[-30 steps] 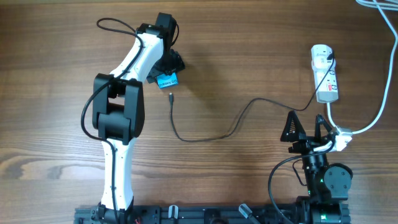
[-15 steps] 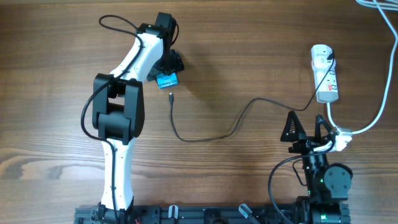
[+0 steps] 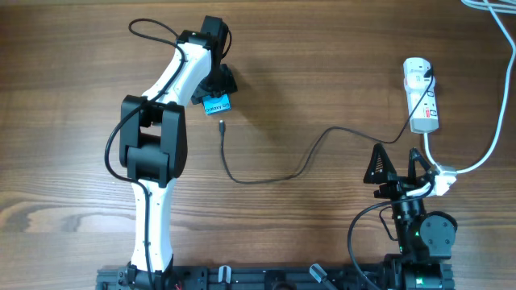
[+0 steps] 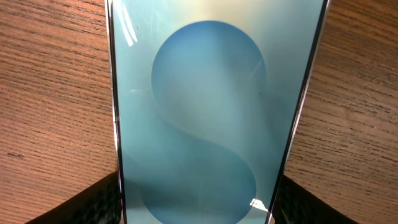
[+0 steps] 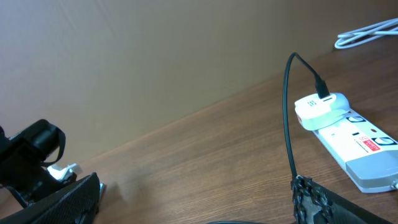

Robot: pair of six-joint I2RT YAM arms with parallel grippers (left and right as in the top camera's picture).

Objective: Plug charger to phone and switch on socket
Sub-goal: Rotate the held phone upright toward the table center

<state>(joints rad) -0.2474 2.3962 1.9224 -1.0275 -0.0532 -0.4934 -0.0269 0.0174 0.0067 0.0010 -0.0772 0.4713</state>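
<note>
The phone [image 3: 216, 104] lies on the wooden table under my left gripper [image 3: 221, 85]. In the left wrist view its teal-blue lit screen [image 4: 205, 93] fills the frame, and my left gripper [image 4: 198, 208] has one black finger beside each long edge, still closing on it. The charger's black connector tip [image 3: 222, 126] lies just below the phone, apart from it. Its thin cable [image 3: 306, 161] runs right to the plug [image 3: 430, 77] on the white socket [image 3: 423, 109]. The right wrist view shows the socket [image 5: 357, 140] too. My right gripper [image 3: 397, 167] is open and empty, short of the socket.
A thick white cable [image 3: 492, 145] runs from the socket's near end up the right edge, and it also shows in the right wrist view [image 5: 367, 34]. The left arm's black and white links [image 3: 153, 153] stand left of the charger cable.
</note>
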